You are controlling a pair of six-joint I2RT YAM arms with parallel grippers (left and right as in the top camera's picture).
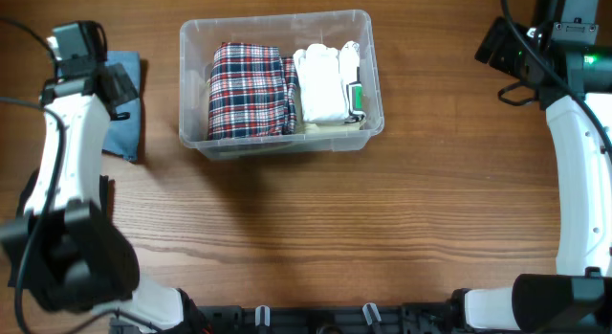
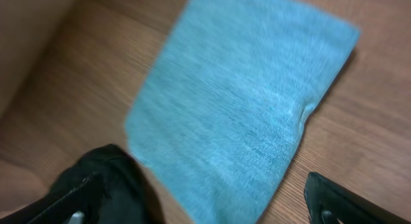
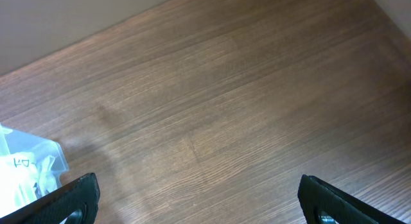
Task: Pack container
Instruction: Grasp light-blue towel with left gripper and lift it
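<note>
The wooden table (image 1: 382, 229) fills the overhead view, its grain running left to right. 2 white arms rise from its near edge: the left arm (image 1: 72, 143) reaches up the left side, and the right arm (image 1: 579, 171) up the right side, well apart from everything on the table.

The container (image 1: 277, 26) sits at the far middle of the table, a little left of centre, between the 2 arms and touching neither. It stands upright and open at the top. Inside it, a folded red, white and navy plaid cloth (image 1: 251, 90) takes the left half. Folded white fabric (image 1: 323, 85) lies just beside it on the right, with a small green-marked tag (image 1: 356, 97) at its right edge. A corner of the container also shows at the lower left of the right wrist view.

A blue cloth (image 2: 244, 102) lies flat on the wood to the left of the container, apart from it, partly under the left arm's wrist in the overhead view.

The left gripper (image 2: 212, 198) hangs above the blue cloth, its fingers spread wide and holding nothing. The right gripper (image 3: 202, 201) is likewise spread wide over bare wood, empty.
</note>
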